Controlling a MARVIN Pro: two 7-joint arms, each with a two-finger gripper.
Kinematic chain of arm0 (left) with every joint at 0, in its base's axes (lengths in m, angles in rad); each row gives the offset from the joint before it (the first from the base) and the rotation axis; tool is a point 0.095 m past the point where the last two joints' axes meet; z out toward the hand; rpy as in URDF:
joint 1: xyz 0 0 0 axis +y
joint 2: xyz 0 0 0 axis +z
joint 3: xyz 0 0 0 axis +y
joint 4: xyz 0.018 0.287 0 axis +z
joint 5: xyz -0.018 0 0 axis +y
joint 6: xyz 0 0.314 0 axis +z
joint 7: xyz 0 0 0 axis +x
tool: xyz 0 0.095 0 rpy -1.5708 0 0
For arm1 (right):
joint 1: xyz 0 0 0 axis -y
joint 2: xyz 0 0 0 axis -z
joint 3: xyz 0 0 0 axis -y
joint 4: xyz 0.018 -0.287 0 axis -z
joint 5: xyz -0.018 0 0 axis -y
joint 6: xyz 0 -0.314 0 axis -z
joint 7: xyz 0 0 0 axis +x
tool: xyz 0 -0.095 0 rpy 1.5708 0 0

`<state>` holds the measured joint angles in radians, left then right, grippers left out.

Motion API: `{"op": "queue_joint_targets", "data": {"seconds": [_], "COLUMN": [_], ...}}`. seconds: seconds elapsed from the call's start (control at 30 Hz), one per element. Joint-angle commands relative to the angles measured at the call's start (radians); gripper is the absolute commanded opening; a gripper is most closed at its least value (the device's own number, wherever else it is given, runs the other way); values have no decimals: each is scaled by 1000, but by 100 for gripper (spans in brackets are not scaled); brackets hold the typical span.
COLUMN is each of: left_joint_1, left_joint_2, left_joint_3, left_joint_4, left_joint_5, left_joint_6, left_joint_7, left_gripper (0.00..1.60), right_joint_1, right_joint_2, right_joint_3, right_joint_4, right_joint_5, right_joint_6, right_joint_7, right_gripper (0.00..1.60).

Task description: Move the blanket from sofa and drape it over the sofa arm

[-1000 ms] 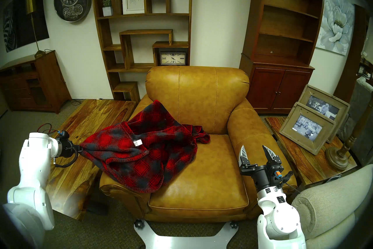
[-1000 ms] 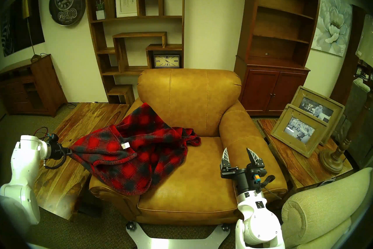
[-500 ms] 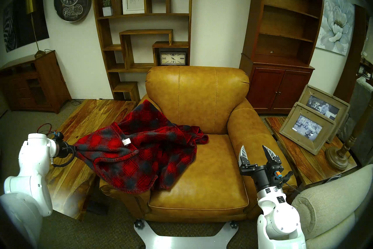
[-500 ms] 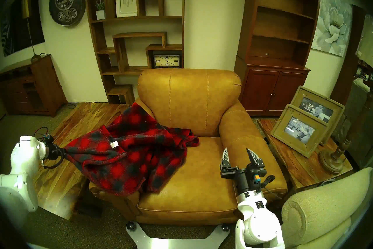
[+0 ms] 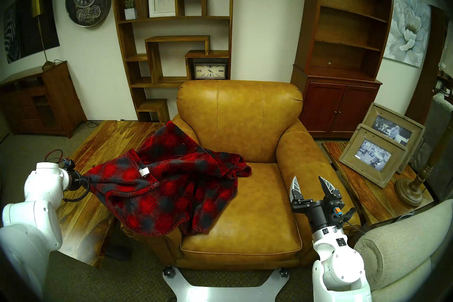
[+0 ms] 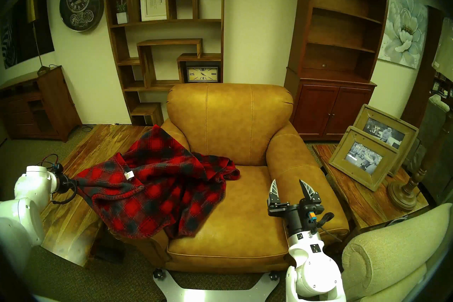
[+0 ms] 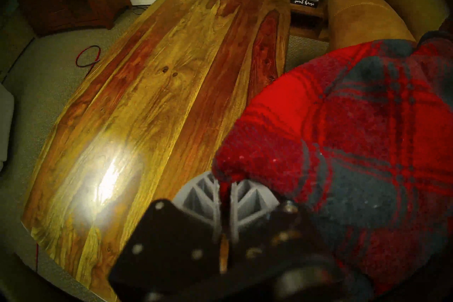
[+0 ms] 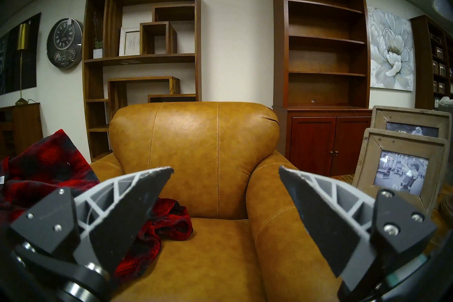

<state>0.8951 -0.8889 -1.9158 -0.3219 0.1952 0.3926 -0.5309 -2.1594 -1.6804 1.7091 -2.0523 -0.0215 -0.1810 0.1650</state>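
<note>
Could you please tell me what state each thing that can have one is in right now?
blanket: bunched, spread over the sofa arm with part on the seat, one corner pinched and pulled out to the side.
left hand: shut on the blanket corner.
right hand: open, empty, above the sofa's other arm.
sofa: seat mostly bare.
cabinet doors: closed.
</note>
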Motion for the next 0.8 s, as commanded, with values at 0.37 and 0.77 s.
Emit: {"op": "queue_joint_targets", "data": {"seconds": [0.37,0.77], "left_joint_1": [-58,50], "left_joint_2": [40,71], "left_joint_3": [13,127], "left_joint_4": [-33,-184], "left_joint_5": [12,121], "left_joint_6": [-194,-240], "left_joint_7": [-55,-120], "left_gripper": [160,160], "right_joint_1": [1,1], "right_joint_2": [1,1], "right_joint_3": [-1,-1], "right_joint_4": [-24,-23], "right_joint_5": [0,0], "right_joint_6": [-5,-5], "right_joint_7": [1,1], "right_gripper": [160,160]}}
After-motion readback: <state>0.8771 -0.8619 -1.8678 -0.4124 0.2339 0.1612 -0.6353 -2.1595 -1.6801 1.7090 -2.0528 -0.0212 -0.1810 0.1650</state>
